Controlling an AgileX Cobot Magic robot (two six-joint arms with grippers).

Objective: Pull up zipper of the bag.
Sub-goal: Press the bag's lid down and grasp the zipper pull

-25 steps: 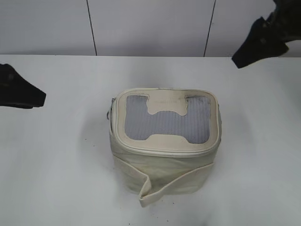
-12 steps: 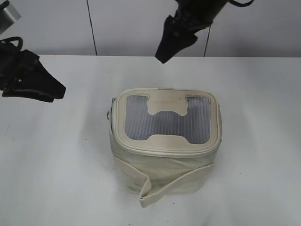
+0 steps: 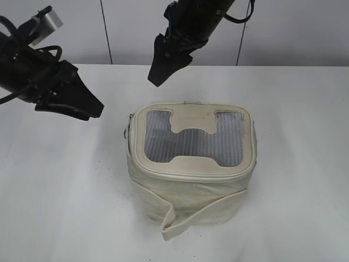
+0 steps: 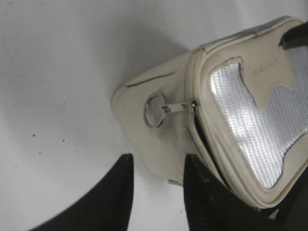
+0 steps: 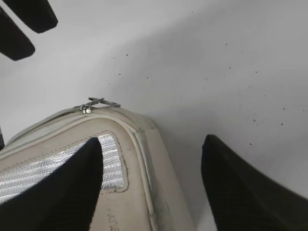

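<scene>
Strap (image 3: pixel 180 218): nearest the exterior camera; a loose cream band sagging across the front wall of the bag, limp, and judged no help as a handle.
Bag (image 3: pixel 191 174): small boxy cream soft case standing on the white table (image 3: pixel 305 164), near the middle of it; lid uppermost, with an H-shaped grey mesh window (image 3: pixel 188 143) and two cream patches. The walls crease, so it is judged light and yielding; a pull on the slider would probably drag or tip it unless the body is steadied.
Zipper (image 4: pixel 197 125): cream track round the lid rim; in the left wrist view a dark gap shows along the rim beside the slider, so that stretch is judged not closed.
Ring pull (image 4: pixel 155 110): silver ring on a flat metal tab, lying against the bag's left end wall (image 3: pixel 128 130). Small, hard and smooth; judged the proper hold, though liable to slip from flat pads.
Slider: the ring's metal pull at the lid's edge, seen in the right wrist view.
Left gripper (image 4: pixel 156 192): parted and holding nothing, fingers (image 4: pixel 120 192) just beside the bag's end wall below the ring; in the exterior view left of the bag, apart from it.
Right gripper (image 5: pixel 149 183): spread wide, empty, above the lid's far left corner.
</scene>
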